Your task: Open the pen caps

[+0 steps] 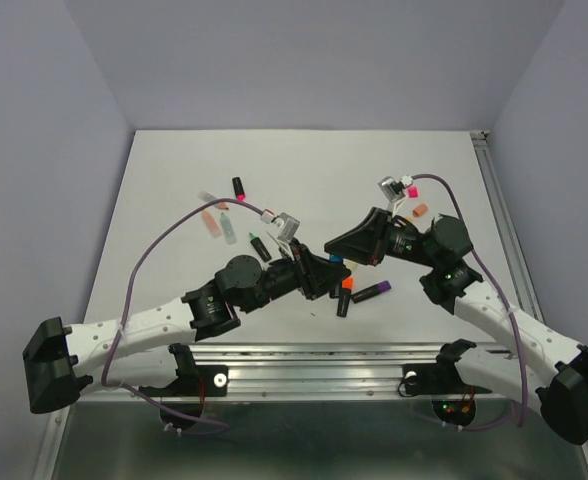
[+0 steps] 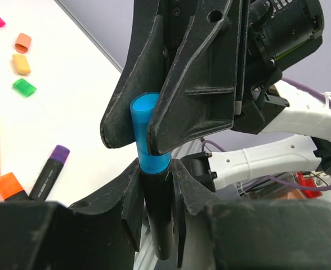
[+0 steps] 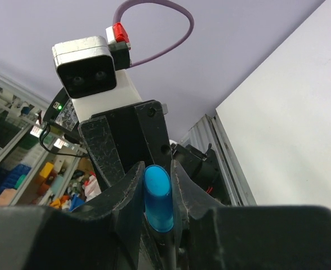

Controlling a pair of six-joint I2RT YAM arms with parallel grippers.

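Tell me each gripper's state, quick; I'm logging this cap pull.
Left gripper: shut on the black pen barrel.
Right gripper: shut on the blue cap.

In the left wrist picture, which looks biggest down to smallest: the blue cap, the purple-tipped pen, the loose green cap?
1. blue cap, though it sits closest to the camera, which inflates it.
2. purple-tipped pen, partly hidden.
3. green cap, farthest away.

I see my white counter point(image 1: 324, 160) carrying pale translucent pen barrels point(image 1: 212, 222) far left, and an aluminium rail point(image 1: 501, 205) along its right edge.
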